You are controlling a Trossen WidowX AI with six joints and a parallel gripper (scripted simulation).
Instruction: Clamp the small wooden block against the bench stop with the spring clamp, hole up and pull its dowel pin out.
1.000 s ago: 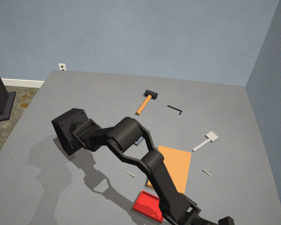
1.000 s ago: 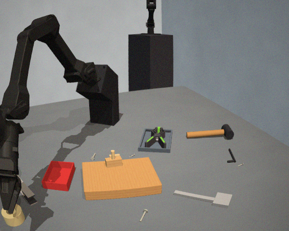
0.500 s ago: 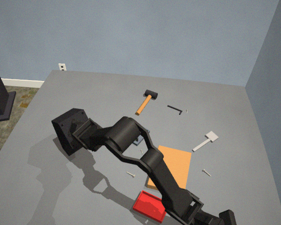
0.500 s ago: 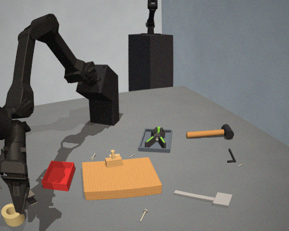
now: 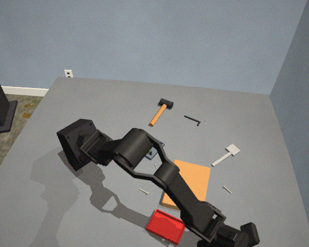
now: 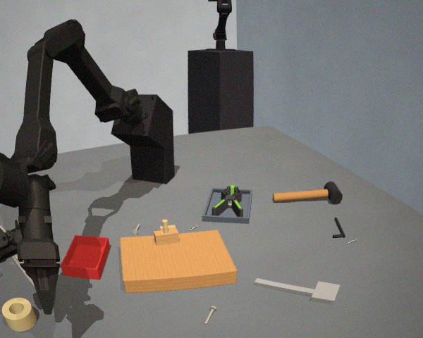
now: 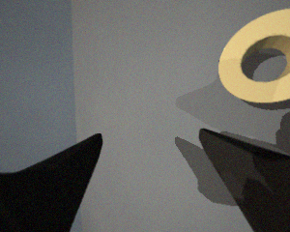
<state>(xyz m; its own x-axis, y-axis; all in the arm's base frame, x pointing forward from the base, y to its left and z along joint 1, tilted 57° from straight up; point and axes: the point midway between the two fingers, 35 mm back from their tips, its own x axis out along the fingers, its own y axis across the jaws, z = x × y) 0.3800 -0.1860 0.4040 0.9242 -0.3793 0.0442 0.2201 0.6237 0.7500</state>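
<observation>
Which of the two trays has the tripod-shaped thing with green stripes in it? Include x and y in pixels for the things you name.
The blue-grey tray (image 5: 151, 158) (image 6: 226, 220), near the mallet (image 5: 158, 114) (image 6: 301, 195); the red one (image 5: 165, 226) (image 6: 81, 272) holds no such thing.

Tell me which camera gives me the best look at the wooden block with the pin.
The exterior view: the block shows there on the board, its pin upright. I can't make the block out in the top or wrist view.

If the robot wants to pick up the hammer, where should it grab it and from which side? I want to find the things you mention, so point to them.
I'd grab the middle of the orange handle (image 5: 157, 115) (image 6: 300, 195), coming from above with one finger on each long side. The hammer (image 5: 166, 103) (image 6: 333, 192) lies flat, and its handle is slim and straight, while the black head looks much fatter.
</observation>
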